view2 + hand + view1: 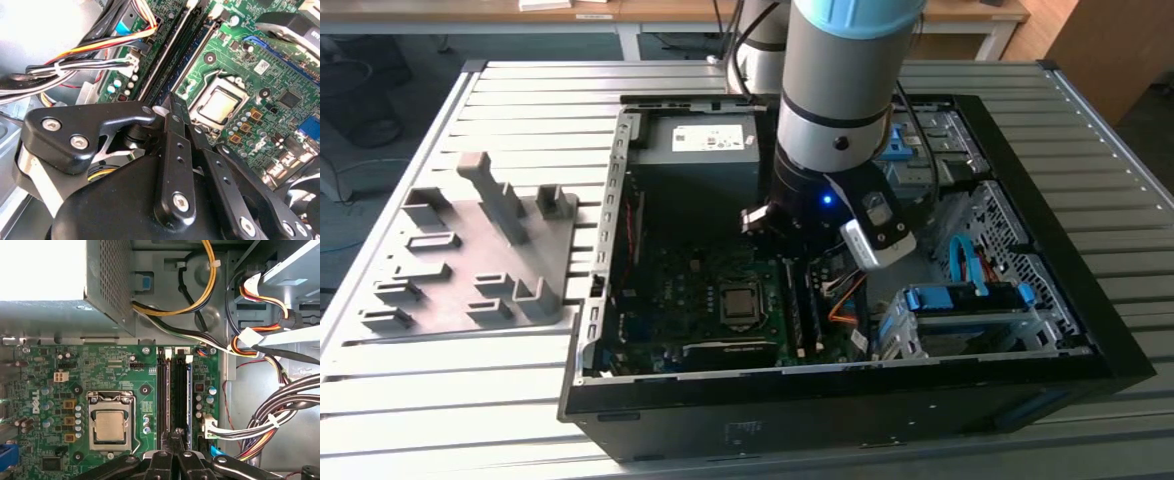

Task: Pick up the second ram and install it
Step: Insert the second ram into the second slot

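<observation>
While I hang over the motherboard [115, 380], my gripper [176, 434] closed together above the slots [164, 395], blue second ram [188, 400] seated upright.

The arm [834, 90] is a thick grey cylinder with a light-blue cap band and black joint ring, a small blue light glowing below it, and its gripper [172, 107] is black linkage bars fastened with silver screws.

Green motherboard [115, 375]; blue ram [188, 405] beside black slots [162, 400]; yellow, orange, white cables [210, 285]; black tool [176, 440]
</observation>
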{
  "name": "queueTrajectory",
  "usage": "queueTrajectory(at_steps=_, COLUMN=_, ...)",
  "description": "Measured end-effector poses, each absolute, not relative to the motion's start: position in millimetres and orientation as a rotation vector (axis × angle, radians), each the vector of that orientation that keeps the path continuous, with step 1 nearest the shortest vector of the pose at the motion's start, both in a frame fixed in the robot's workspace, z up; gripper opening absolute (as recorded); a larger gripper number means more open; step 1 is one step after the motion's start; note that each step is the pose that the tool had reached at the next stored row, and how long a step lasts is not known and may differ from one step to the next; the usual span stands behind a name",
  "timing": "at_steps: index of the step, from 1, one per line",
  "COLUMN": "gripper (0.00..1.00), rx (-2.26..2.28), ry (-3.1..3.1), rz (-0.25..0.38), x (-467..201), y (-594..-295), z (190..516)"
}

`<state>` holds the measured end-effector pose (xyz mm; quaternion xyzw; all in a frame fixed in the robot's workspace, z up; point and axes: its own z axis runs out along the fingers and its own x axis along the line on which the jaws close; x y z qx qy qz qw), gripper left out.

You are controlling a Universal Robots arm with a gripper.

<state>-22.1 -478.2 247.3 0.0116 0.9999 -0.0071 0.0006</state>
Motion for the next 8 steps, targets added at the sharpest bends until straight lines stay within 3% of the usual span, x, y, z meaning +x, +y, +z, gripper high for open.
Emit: queueTrajectory(at_steps=8, gripper=0.1, rx=0.036, ry=3.14, rz=-0.022, x=-22.1, y=-478.2, z=248.4)
